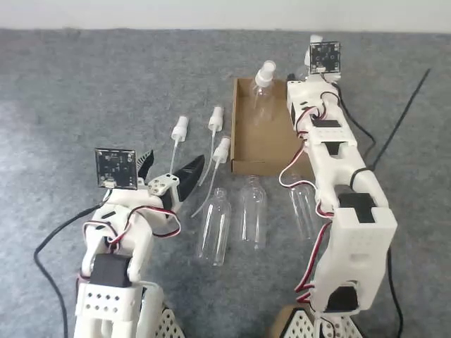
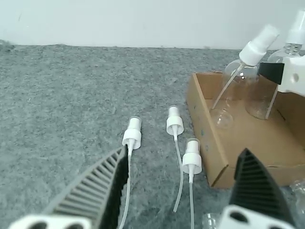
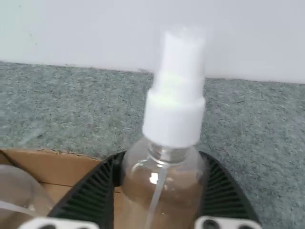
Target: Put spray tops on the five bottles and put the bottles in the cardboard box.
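My right gripper (image 3: 159,193) is opening around a clear bottle (image 3: 162,171) that carries a white spray top (image 3: 175,109); the bottle stands upright at the far right corner of the cardboard box (image 1: 241,127). A second topped bottle (image 1: 262,98) stands inside the box. Three open bottles (image 1: 215,225) (image 1: 254,210) (image 1: 303,204) lie on the carpet in front of the box. Three loose spray tops (image 2: 132,136) (image 2: 174,125) (image 2: 191,161) lie left of the box. My left gripper (image 2: 178,191) is open and holds nothing, just short of those tops.
Grey carpet covers the whole work area, with a white wall behind. The right arm (image 1: 345,183) stretches along the box's right side. Black cables (image 1: 402,120) trail at the right, and another cable (image 1: 53,239) at the left.
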You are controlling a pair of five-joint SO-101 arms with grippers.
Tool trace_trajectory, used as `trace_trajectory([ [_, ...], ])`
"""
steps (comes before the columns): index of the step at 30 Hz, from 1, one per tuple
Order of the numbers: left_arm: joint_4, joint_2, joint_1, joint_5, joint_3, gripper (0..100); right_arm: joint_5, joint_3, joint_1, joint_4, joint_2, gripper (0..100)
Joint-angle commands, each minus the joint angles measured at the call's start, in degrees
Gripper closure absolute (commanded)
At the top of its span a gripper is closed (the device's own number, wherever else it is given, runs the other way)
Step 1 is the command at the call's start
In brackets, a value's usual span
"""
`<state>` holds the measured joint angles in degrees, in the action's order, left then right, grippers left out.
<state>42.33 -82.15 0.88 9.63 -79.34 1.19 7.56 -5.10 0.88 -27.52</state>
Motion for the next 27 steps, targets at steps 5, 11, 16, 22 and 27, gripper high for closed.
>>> trace_trajectory([
  [5, -2.11, -0.79, -0.26, -0.18, 0.57, 67, 0.09, -3.25, -1.80, -2.95, 1.36, 72.9],
  [11, -2.11, -0.79, -0.26, -0.18, 0.57, 67, 0.09, -3.43, -1.54, -3.47, 1.45, 68.6],
  [16, -2.11, -0.79, -0.26, -0.18, 0.57, 67, 0.09, -3.52, -1.45, -3.30, 1.45, 68.6],
  [22, -2.11, -0.79, -0.26, -0.18, 0.57, 67, 0.00, -3.16, -1.27, -3.82, 4.70, 68.6],
  [27, -2.11, -0.79, -0.26, -0.18, 0.48, 67, -0.26, -3.25, -1.54, -7.96, 9.54, 68.6],
])
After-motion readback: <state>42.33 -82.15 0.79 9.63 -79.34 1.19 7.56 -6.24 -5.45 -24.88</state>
